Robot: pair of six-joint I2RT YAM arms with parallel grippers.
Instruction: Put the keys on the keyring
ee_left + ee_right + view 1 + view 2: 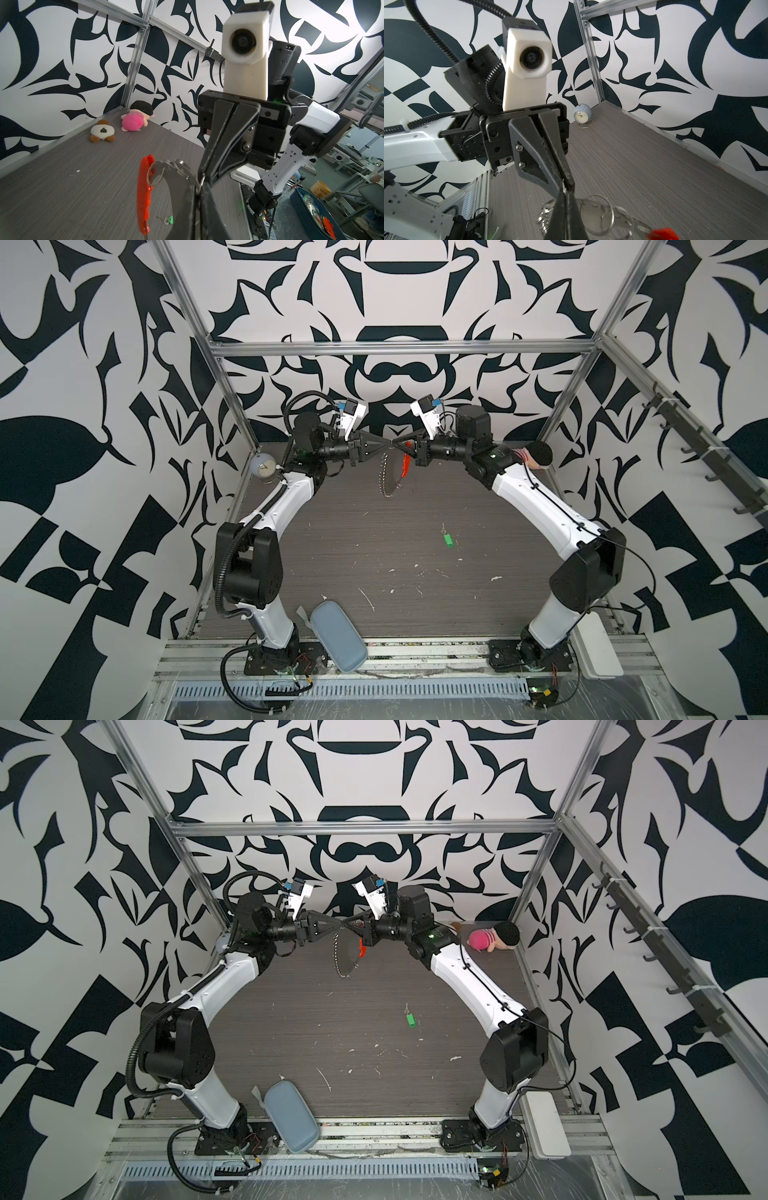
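You're at the holding step, with the threading not yet begun. The left gripper [384, 444] and right gripper [398, 443] meet tip to tip in the air. Both are clenched, and each appears pinched on the top of the keyring [381, 475], which hangs straight down beneath the fingertips, clear of the table [374, 556]. Its red bar [407, 466] sits just under the right fingers. The keys [447, 539] lie flat on the table well below the fingertips, toward the arm bases and on the right gripper's side, with nothing touching them.

In my judgement, your next move is to free one gripper while the other keeps the loop up. The right looks the handier for going down to the green tag. After that you need a fine line-up of the key's hole with the loop.

Count:
- One keyring, carrying more small silver rings than I can number.
- One key with one green tag.
- Two grippers.
- One clock [264, 467].
- One blue-grey case [338, 637].
- Two plush toys, pink [133, 122] and brown-and-white [102, 131].
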